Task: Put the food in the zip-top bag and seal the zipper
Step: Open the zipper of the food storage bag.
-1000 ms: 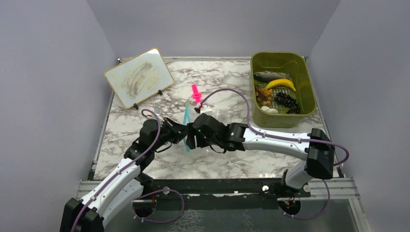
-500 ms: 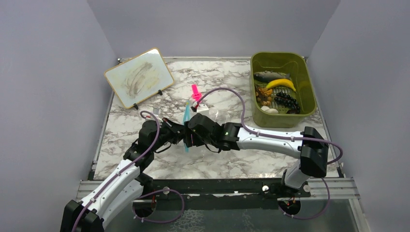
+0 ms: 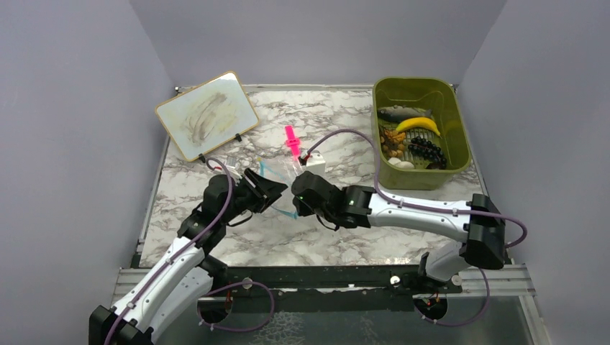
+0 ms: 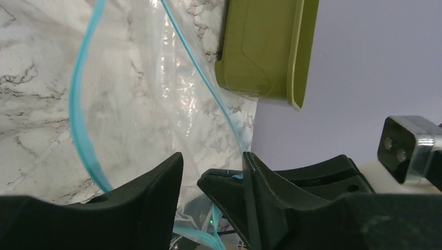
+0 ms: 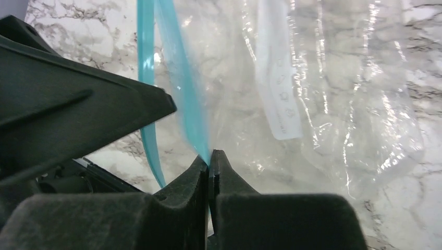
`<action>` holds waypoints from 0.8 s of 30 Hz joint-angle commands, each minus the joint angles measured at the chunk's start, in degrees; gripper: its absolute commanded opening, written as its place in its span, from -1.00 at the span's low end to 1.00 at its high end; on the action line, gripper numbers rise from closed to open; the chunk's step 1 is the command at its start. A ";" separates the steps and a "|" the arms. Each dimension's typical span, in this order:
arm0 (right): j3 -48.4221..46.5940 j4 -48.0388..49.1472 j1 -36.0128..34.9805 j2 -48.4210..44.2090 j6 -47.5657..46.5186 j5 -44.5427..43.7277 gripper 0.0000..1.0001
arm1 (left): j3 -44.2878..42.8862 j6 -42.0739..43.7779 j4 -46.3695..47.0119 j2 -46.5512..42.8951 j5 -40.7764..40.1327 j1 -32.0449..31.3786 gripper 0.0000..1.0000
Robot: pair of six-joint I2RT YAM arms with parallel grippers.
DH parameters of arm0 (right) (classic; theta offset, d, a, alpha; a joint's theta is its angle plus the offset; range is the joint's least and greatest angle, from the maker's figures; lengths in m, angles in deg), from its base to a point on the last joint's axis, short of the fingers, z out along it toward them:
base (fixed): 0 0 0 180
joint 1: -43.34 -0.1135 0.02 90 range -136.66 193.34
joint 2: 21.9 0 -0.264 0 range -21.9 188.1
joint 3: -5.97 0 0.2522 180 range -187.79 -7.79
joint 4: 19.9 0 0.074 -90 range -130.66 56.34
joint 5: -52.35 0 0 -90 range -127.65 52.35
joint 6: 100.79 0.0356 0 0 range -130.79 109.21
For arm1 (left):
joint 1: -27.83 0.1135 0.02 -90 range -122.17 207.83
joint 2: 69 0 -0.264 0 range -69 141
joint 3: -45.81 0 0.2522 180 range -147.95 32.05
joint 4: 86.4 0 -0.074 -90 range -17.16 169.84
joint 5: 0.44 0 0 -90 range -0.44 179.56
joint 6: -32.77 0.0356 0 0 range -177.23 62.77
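Note:
The clear zip-top bag (image 3: 285,175) hangs between my two grippers above the marble table's middle. My right gripper (image 5: 210,157) is shut on its teal zipper (image 5: 187,99), pinching one lip at the fingertips; the white label (image 5: 279,104) shows beyond. My left gripper (image 4: 211,162) stands open around the bag's edge, with the right gripper's tips and the zipper (image 4: 83,130) between its fingers. The bag's mouth gapes. The food lies in the olive bin: banana (image 3: 417,124), grey fish (image 3: 401,113), dark grapes (image 3: 426,149), brownish bits (image 3: 392,141), white piece (image 3: 401,163).
The olive-green bin (image 3: 460,136) stands at the back right and shows in the left wrist view as the bin (image 4: 260,47). A pink clip (image 3: 291,140) lies just behind the bag. A small whiteboard (image 3: 207,115) leans at the back left.
My right gripper has shut on the zipper strip and drawn right. My left gripper has opened and let go. The bag's mouth has spread from one closed line into two lips.

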 commanded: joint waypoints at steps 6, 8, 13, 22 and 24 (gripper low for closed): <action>6.27 3.59 0.13 -8.21 -4.25 -4.50 -0.97 | -12.41 19.17 -18.08 2.13 -4.95 0.00 0.18; 7.30 4.44 0.13 -8.91 -4.90 -4.68 -0.97 | -14.03 22.19 -20.21 3.19 -5.65 0.04 0.18; 8.91 5.99 0.13 -10.37 -6.28 -3.89 -0.97 | -14.64 25.38 -21.41 5.78 -7.08 0.04 0.17; 13.28 11.54 0.17 -14.25 -7.91 -2.24 -0.97 | -13.23 26.10 -16.62 10.80 -3.37 0.01 0.18; 13.25 11.56 0.13 -14.15 -7.83 -1.56 -0.97 | -11.83 25.02 -13.38 11.03 -1.71 0.00 0.18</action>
